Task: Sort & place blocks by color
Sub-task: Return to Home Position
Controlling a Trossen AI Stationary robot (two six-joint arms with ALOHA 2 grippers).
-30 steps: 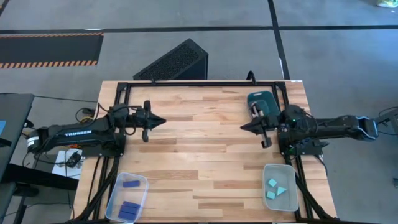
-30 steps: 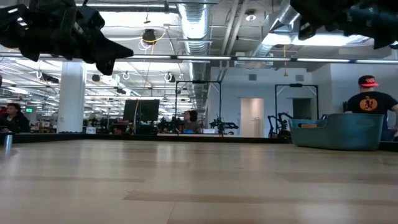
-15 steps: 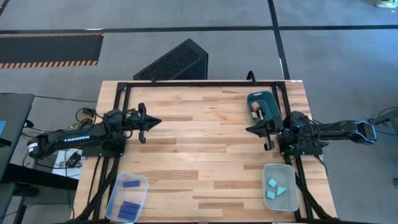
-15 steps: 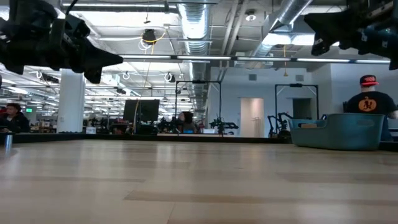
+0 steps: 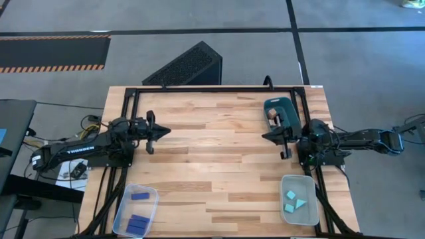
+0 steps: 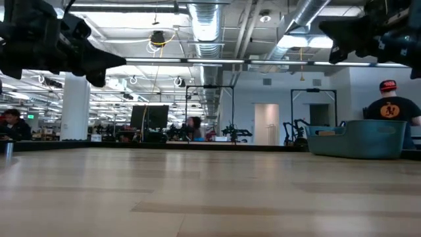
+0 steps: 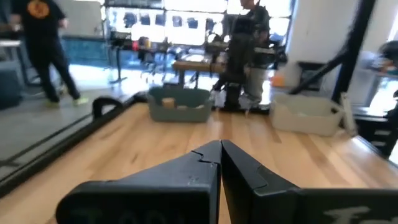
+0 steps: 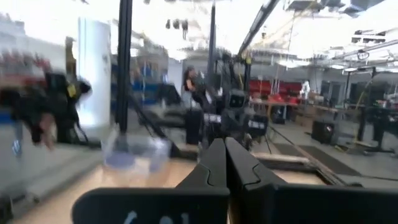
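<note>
In the high view, dark blue bars (image 5: 137, 222) lie in a clear tray (image 5: 123, 207) at the table's near left corner. Light teal blocks (image 5: 293, 200) lie in a pale grey tray (image 5: 309, 216) at the near right. A pale wood piece (image 5: 271, 113) sits in the dark teal bin (image 5: 279, 103) by the far right. My left gripper (image 5: 167, 131) (image 7: 220, 146) hovers shut over the table's left part. My right gripper (image 5: 264, 137) (image 8: 224, 142) hovers shut near the bin. Both are high above the tabletop in the low view and hold nothing.
A black frame (image 5: 212, 88) runs along the table's far edge and sides. A black perforated wedge (image 5: 186, 66) lies on the floor beyond the far edge. Bare wood (image 5: 212, 159) spreads between the two arms. People stand in the room behind (image 6: 393, 105).
Both arms have drawn back a little from the table's middle, the left gripper toward the left edge and the right gripper toward the right edge. Both stayed shut. The blocks and trays have not moved.
</note>
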